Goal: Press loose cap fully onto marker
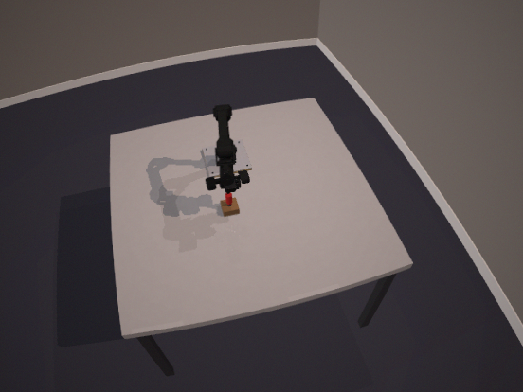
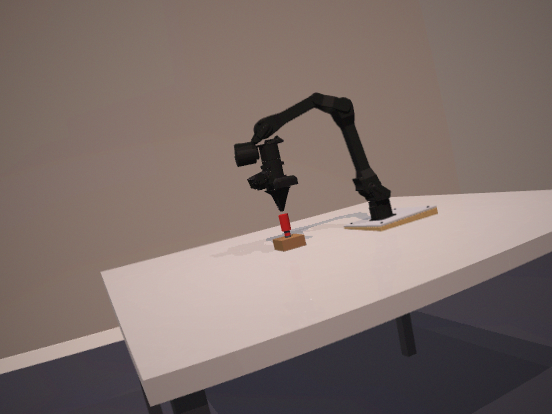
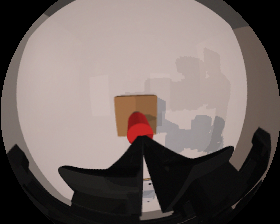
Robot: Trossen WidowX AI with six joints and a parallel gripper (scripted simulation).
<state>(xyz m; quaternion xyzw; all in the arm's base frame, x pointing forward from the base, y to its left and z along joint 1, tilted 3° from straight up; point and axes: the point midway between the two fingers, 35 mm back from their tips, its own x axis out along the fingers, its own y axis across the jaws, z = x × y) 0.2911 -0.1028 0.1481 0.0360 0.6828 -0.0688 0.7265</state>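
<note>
The red cap (image 2: 284, 220) is sitting on the marker (image 2: 286, 233), which is standing upright in the tan holder block (image 2: 289, 242) on the pale counter (image 2: 320, 292); only a short dark-and-red stretch of the marker is showing between cap and block in the exterior view. Whether the cap is fully clicked down cannot be told from these pictures. Directly above it, with a clear gap, the gripper (image 2: 281, 207) is hanging with its fingers pressed together into a single downward point and gripping nothing. The cap's long axis is running vertically, in line with that point, so the fingers are lying straight overhead; in the wrist view the cap's red top (image 3: 138, 127) is showing just past the closed tips, centred over the block. This looks like a setup for pushing down with the closed tips as a blunt tool, and that move is hinging on the tip staying centred over the cap, since an off-centre push could tilt the cap or skid off its rim.
</note>
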